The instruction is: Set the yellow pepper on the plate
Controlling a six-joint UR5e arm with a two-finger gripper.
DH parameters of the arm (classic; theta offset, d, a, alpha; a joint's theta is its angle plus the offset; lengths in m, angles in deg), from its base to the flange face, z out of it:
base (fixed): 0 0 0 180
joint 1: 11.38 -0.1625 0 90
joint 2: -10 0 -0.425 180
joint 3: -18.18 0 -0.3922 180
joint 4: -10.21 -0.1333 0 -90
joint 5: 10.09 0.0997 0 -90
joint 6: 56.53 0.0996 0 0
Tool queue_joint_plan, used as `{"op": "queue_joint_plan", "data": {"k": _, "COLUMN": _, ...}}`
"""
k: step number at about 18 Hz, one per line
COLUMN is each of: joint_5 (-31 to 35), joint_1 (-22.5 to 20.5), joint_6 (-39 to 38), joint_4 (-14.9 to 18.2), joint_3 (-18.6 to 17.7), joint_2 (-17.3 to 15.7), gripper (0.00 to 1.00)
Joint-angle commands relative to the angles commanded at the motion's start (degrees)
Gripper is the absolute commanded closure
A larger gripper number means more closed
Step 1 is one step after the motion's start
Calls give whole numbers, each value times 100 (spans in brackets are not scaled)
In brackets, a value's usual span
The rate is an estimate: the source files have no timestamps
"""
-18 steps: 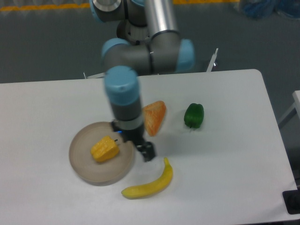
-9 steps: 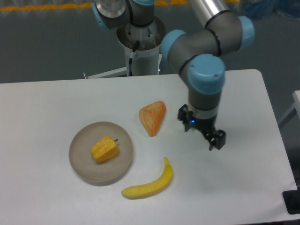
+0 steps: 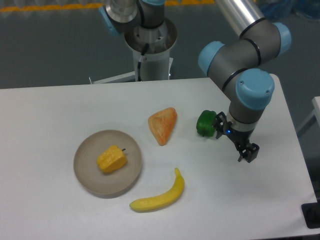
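Swung further right since half a second ago, uncovering the green pepper. Left to right on the tabletop: plate carrying the yellow pepper, orange wedge, banana, then tool, empty; fingers wide open.

Arm bent rightward, gripper pointing down, empty.

No legible text — none anywhere.

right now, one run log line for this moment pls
yellow pepper: on plate | hand: empty, right of green pepper | task: looks done
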Motion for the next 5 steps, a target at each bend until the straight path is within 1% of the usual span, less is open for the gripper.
{"op": "queue_joint_plan", "data": {"k": 5, "joint_5": -62, "joint_1": 0, "joint_6": 0, "joint_4": -9, "joint_3": 0, "joint_2": 0, "gripper": 0}}
